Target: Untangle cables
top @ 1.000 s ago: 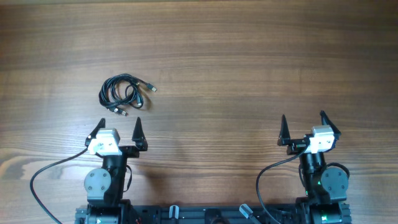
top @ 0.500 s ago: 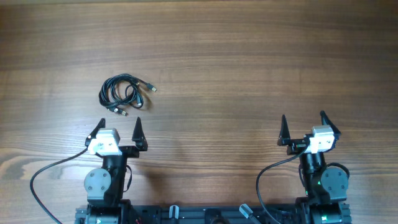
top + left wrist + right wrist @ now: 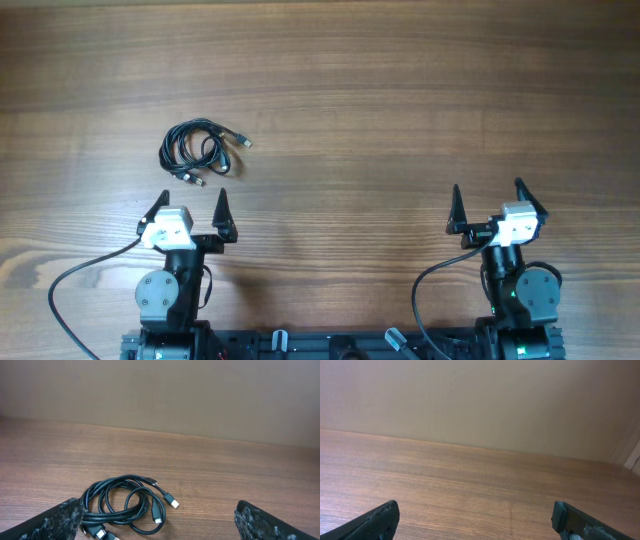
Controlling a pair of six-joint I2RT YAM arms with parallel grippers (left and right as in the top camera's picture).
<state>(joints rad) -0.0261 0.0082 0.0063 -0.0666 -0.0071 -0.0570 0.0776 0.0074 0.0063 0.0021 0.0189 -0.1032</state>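
The cables (image 3: 197, 150) lie as one tangled black coil on the wooden table, left of centre, with small metal plug tips sticking out to the right and front. In the left wrist view the cables (image 3: 125, 507) sit just beyond the fingers, toward the left one. My left gripper (image 3: 192, 200) is a short way nearer than the coil, open and holding nothing. My right gripper (image 3: 486, 189) stands open far to the right with only bare wood between its fingers (image 3: 375, 522).
The wooden table (image 3: 400, 100) stretches wide around the coil. Each arm's own thick black wire (image 3: 75, 280) loops near the front edge beside the arm bases. A plain wall rises behind the table's far edge (image 3: 480, 450).
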